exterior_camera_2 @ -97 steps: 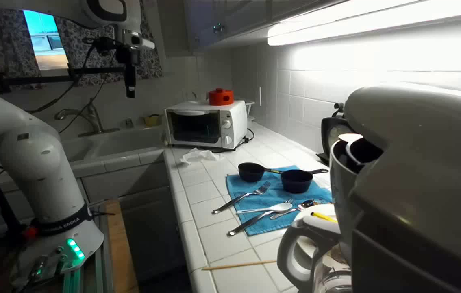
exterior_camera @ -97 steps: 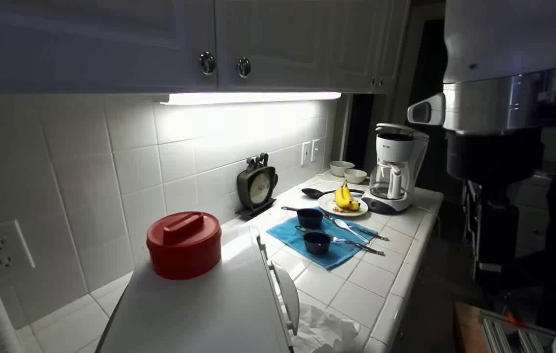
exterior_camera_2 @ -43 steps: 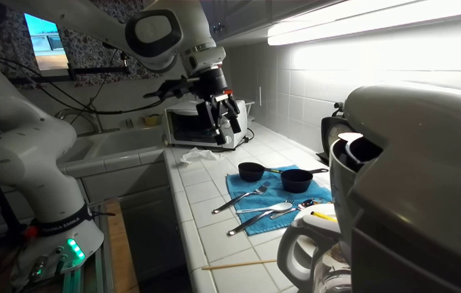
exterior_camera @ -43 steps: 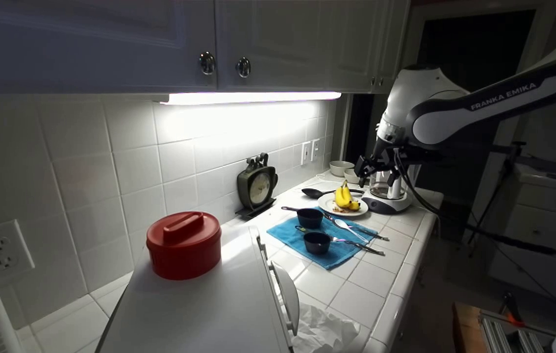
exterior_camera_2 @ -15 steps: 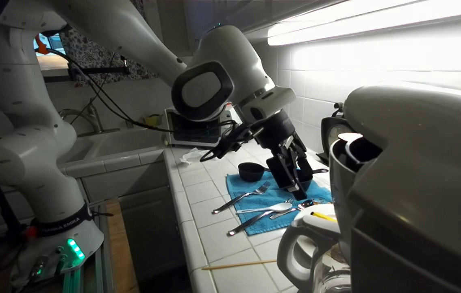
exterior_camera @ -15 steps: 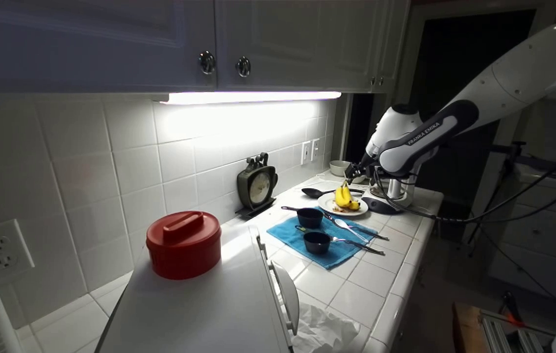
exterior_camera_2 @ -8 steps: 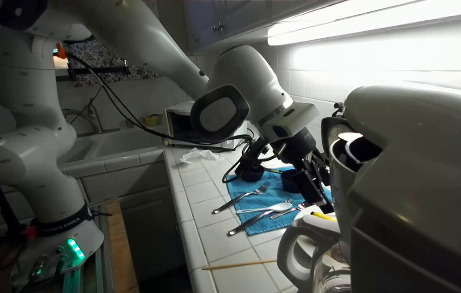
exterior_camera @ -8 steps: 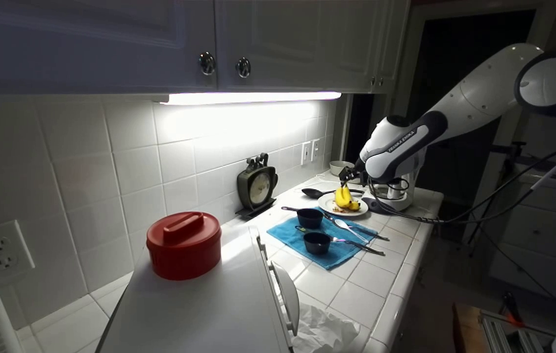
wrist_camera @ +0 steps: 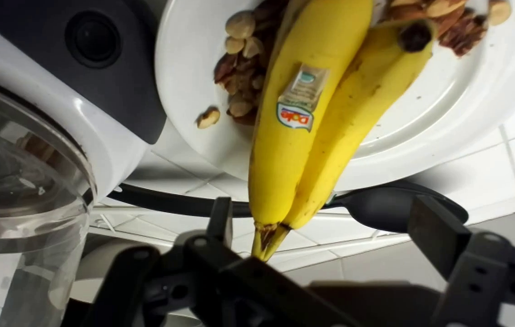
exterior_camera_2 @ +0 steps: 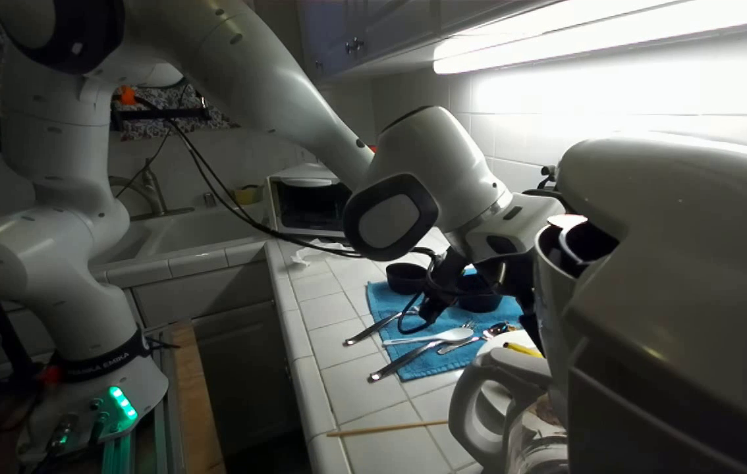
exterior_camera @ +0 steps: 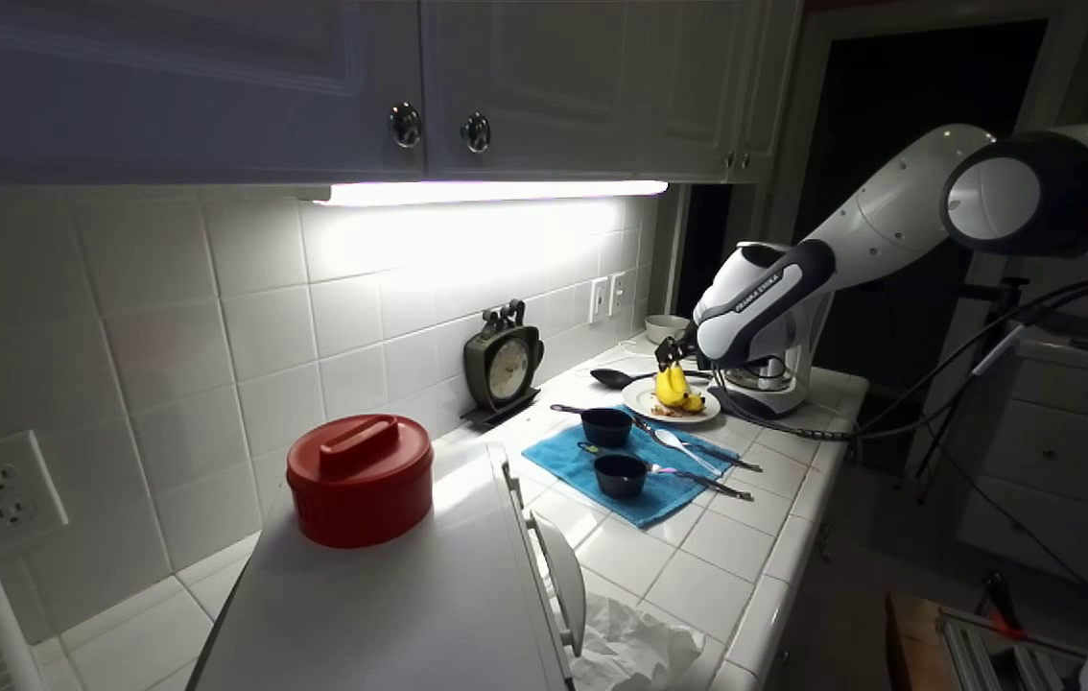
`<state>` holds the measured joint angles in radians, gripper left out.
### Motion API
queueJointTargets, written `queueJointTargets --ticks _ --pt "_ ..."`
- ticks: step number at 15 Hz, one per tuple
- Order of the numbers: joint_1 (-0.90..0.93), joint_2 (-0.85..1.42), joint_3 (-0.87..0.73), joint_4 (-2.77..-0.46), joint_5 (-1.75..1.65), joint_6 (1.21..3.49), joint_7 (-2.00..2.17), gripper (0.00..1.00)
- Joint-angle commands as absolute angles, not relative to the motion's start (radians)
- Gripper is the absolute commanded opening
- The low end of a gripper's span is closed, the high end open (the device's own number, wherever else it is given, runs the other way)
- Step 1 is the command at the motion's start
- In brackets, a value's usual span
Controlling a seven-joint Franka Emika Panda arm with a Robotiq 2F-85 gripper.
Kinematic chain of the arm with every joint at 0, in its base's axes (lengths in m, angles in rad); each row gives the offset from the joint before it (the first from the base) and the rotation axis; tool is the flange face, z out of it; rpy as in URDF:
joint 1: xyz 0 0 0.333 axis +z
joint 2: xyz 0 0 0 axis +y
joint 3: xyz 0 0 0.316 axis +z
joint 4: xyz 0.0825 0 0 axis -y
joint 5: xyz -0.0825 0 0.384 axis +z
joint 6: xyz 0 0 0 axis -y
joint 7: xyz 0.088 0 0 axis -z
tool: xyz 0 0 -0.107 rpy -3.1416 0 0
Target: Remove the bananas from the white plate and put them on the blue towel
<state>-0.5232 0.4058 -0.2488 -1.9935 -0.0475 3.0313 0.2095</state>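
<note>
One glass carafe (wrist_camera: 26,218) stands leftmost in the wrist view: keep clear. On the white plate (wrist_camera: 185,81) lie the bananas (wrist_camera: 280,168), stems (wrist_camera: 259,243) framed by the widely parted gripper (wrist_camera: 325,225); they sit off-centre, so line up before squeezing gently

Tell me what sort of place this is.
This looks like a kitchen, probably in a home: a boxy white toaster oven and a white coffee maker stand on a white-tiled counter, and an exterior view shows a recessed white sink.
</note>
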Motion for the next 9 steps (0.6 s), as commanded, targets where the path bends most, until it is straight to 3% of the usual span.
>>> queueJointTargets --ticks 1,9 --pt "-0.528 0.485 -0.257 -1.914 0.014 3.06 0.111 1.0" --pt "-0.471 0.609 -0.348 -1.818 0.018 3.097 0.138 1.0"
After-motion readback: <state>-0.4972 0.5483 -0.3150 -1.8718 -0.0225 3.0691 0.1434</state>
